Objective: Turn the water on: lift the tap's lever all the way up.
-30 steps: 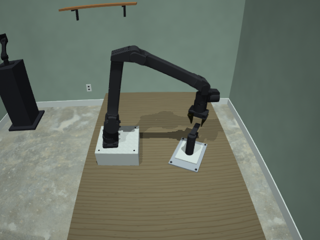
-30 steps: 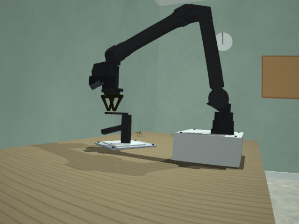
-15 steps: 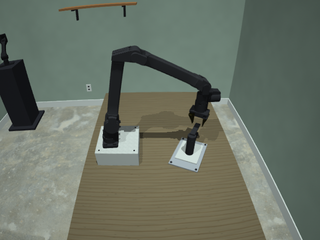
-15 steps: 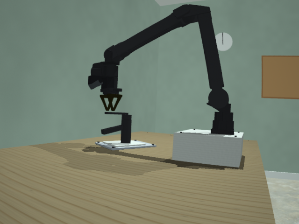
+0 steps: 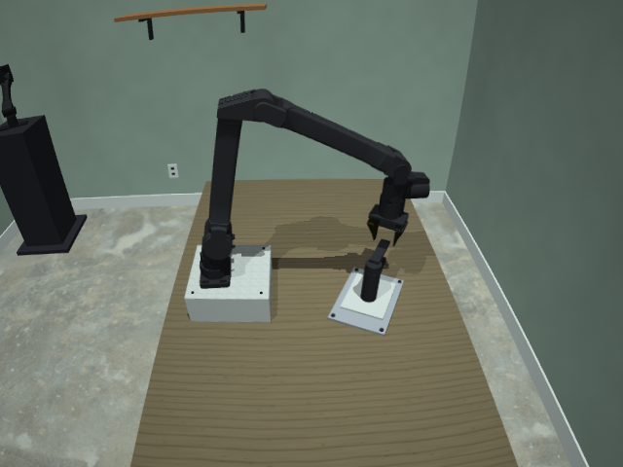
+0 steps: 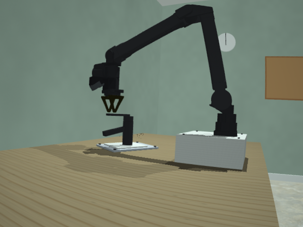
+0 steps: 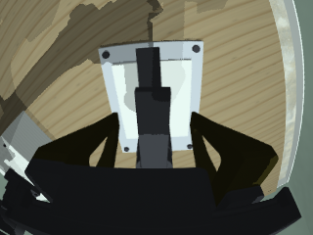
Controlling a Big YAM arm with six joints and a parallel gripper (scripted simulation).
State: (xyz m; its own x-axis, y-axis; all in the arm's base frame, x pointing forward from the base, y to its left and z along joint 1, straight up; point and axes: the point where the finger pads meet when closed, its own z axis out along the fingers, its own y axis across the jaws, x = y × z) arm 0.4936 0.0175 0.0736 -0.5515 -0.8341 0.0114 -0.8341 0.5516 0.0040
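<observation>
Partly open, my gripper point(image 6: 112, 110) points straight down with nothing between its fingers. It hangs just above the outer end of the lever point(image 6: 117, 114), the fingertips close over it; from the side I cannot tell whether they touch it. Through the wrist view the lever point(image 7: 152, 117) runs up the middle between my two dark fingers, one on each side and apart from it.

That lever is a thin flat black bar, lying level on top of the tap point(image 6: 127, 129). The tap is a plain black upright post, matte, with a spout point(image 6: 111, 131) sticking out lower down on the same side as the lever, tilted slightly downward at its end. Tap and spout stand on a plate point(image 6: 147, 147), a thin grey square with a paler inset panel and a dark screw in each corner. From above the plate point(image 5: 344, 306) sits turned at an angle to the table's edges.

Underneath is the table point(image 6: 122, 195), tan wood with fine curved grain lines and soft shadows from my arm. My arm is black, jointed, and rises from a pale grey block point(image 6: 210, 151) well apart from the plate, with small dark screws at its top corners.
</observation>
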